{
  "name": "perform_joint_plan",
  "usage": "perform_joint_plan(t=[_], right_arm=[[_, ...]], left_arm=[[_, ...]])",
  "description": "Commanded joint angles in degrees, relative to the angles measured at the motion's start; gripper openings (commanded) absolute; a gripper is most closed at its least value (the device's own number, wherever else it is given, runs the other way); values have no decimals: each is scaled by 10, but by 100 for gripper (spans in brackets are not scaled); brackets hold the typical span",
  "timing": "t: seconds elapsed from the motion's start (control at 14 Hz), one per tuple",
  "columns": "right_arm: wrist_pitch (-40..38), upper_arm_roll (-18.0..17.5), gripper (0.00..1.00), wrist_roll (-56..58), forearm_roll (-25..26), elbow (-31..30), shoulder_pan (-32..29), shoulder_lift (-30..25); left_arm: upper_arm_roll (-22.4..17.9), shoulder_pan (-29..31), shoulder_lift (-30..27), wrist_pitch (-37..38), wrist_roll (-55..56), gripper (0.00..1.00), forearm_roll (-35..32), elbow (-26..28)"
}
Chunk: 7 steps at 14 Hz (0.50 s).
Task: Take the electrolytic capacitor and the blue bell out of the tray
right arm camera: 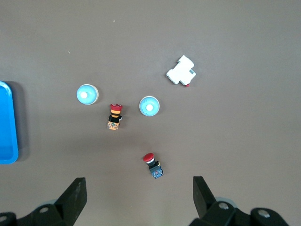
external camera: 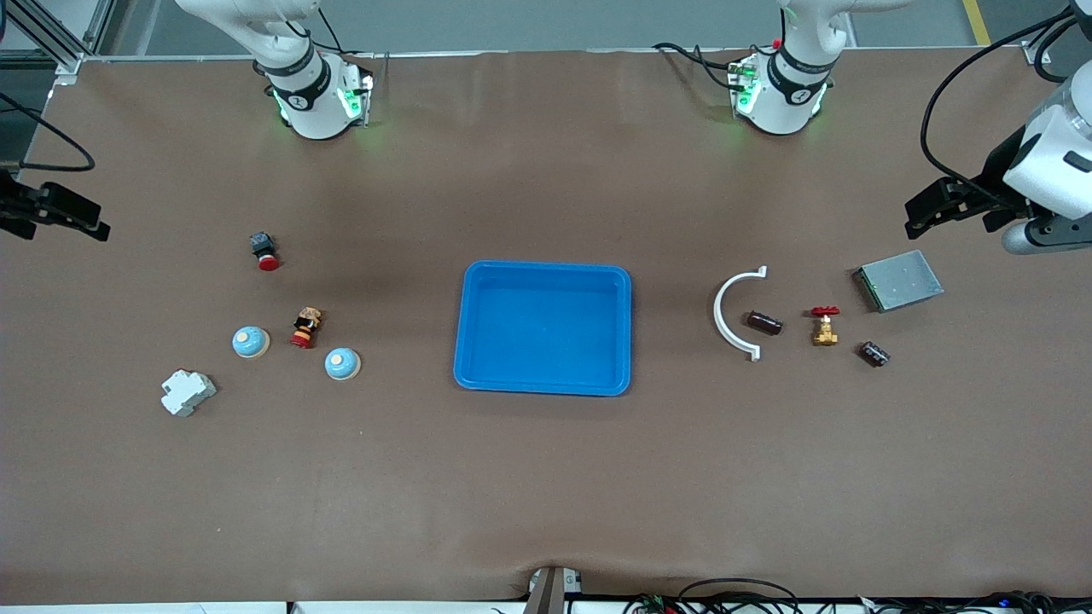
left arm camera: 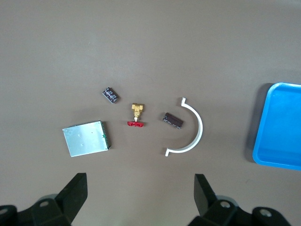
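Note:
Two light-blue dome bells (external camera: 251, 342) (external camera: 342, 364) sit toward the right arm's end of the table; the right wrist view shows both bells (right arm camera: 87, 94) (right arm camera: 149, 106). Two dark capacitors (external camera: 765, 322) (external camera: 874, 354) lie toward the left arm's end, and the left wrist view shows both capacitors (left arm camera: 172, 120) (left arm camera: 110, 94). A blue tray (external camera: 546, 273) stands empty at mid-table. My left gripper (external camera: 917, 217) (left arm camera: 140, 193) hangs open above the table's end, near a metal box. My right gripper (external camera: 64, 226) (right arm camera: 139, 193) hangs open over its own end.
A white curved clip (external camera: 735, 314), a brass valve with a red handle (external camera: 824, 327) and a metal box (external camera: 897, 280) lie among the capacitors. A red push button (external camera: 264, 251), a yellow-and-red button (external camera: 305, 327) and a white breaker (external camera: 187, 392) lie near the bells.

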<state>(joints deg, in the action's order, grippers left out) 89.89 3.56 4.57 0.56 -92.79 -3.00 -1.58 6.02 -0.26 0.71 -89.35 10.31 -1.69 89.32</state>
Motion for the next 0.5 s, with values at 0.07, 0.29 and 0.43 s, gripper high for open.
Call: perform_joint_plan(t=[0.07, 0.29, 0.43], right_arm=[[5, -6, 100, -11, 0, -7, -3, -11], [2, -6, 100, -11, 0, -6, -4, -11], [-4, -6, 100, -12, -1, -3, -4, -11]], left_arm=[[4, 4, 2, -4, -9, 100, -4, -3], [4, 4, 4, -3, -9, 100, -4, -3], [4, 3, 8, -2, -9, 100, -4, -2]])
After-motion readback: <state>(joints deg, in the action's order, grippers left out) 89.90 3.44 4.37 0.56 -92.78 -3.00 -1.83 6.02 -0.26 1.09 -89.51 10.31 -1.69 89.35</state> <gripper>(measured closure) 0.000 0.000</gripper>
